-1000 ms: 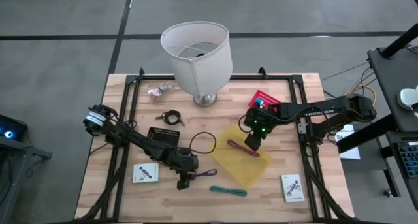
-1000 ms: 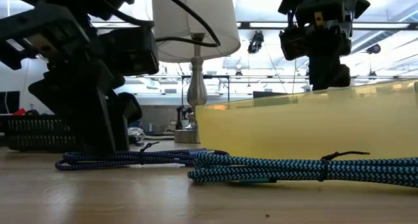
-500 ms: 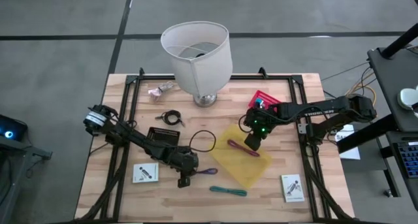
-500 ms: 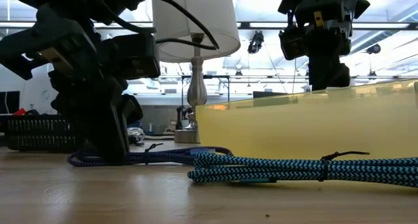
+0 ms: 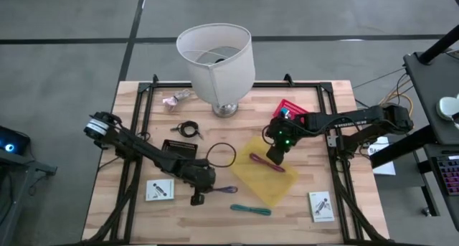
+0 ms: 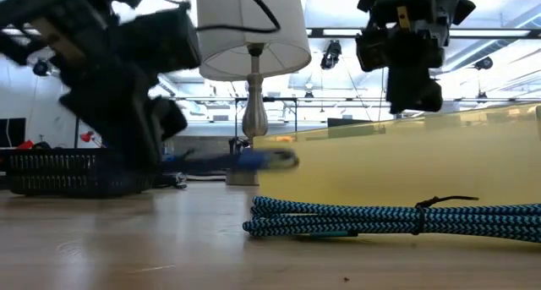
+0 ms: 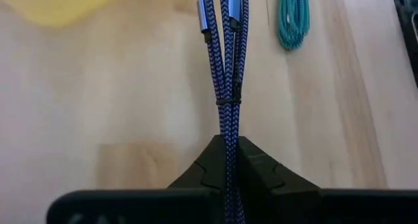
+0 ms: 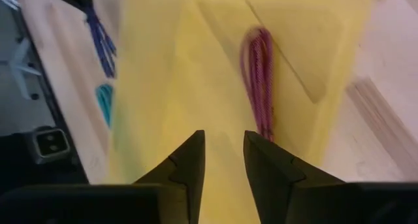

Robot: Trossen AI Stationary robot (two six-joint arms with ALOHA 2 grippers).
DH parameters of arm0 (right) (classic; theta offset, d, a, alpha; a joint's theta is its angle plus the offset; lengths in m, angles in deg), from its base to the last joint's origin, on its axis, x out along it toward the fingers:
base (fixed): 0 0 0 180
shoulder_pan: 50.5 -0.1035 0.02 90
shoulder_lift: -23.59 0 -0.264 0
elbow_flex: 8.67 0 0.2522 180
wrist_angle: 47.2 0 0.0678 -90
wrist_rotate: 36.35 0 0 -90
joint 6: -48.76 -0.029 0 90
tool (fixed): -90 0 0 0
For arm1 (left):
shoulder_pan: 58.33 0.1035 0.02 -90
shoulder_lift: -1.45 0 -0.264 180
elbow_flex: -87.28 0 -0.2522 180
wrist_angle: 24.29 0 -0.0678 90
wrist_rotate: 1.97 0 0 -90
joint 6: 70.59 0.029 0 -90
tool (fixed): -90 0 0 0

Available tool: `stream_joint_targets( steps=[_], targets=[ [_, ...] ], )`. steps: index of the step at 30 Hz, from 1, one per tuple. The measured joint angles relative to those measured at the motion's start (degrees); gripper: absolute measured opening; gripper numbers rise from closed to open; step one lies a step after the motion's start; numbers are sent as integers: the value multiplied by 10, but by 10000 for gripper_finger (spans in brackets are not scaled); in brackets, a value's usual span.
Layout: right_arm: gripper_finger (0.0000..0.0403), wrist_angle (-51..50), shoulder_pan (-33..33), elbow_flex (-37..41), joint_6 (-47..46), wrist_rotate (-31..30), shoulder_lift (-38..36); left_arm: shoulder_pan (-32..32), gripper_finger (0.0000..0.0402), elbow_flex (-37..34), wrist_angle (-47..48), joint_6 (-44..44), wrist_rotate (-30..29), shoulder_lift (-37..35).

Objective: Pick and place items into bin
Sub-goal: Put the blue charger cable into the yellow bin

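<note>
Items mostly sit loose on the counter (image 5: 136,217); going left to right: white packet (image 5: 159,190) near the front-left corner, then left gripper (image 5: 199,198) with fingers fully closed on one end of the purple cable tie (image 7: 225,67), so the bundle hangs out ahead of it, lifted off the wood in the low view, likely for carry to the yellow bin (image 5: 269,171). Teal tie (image 5: 251,209) lies just in front of the bin, untouched. Maroon tie (image 8: 259,77) lies inside the bin. Right gripper (image 8: 222,165) hovers above that tie, fingers a little apart, holding nothing, probably just let go.
</note>
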Motion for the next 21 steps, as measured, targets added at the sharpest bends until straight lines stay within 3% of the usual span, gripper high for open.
stream_joint_targets(
  steps=[4, 14, 21],
  targets=[
    [101, 73, -3, 0, 6, 1, 0, 1, 3, 0, 19, 3, -46, -37],
    [108, 367, -33, 0, 78, 1, 0, 1, 4, 3, 23, 2, -221, -130],
    [119, 458, -45, 0, 88, -1, 1, 1, 5, 4, 22, 4, -264, -171]
  ],
)
